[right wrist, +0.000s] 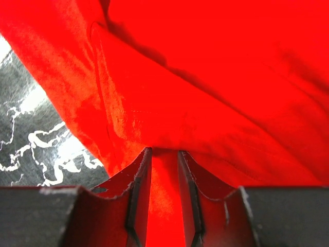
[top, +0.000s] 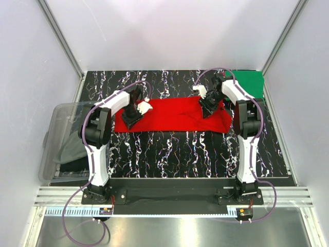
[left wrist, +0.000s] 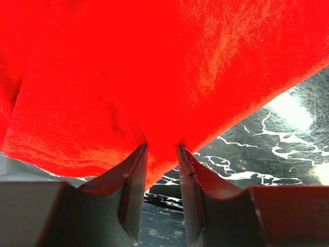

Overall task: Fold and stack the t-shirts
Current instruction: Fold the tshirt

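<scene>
Overhead, the red t-shirt point(top: 172, 117) is laid out as a wide band across the middle of the table point(top: 169, 154), stretched from near the left edge towards the right edge. The left gripper point(top: 131, 122) is set down on the shirt's left end and the right gripper point(top: 206, 112) on its right part; both are clenched on red cloth. A green t-shirt point(top: 248, 83), folded square, is seen at the table's far right corner, apart from the red one. A clear plastic bin point(top: 59, 128) is placed at the table's left edge, with something dark inside.

Left wrist view: red cloth is pinched between the two fingers point(left wrist: 134, 172), the jaws close together with a fold of fabric bunched in the gap. Most of the view is filled by the shirt; marbled table top is seen at lower right.

Right wrist view: a strip of red cloth is gripped between the fingers point(right wrist: 139, 175), jaws close together. Folds and a hem line are seen across the shirt above; table surface is shown at left.
</scene>
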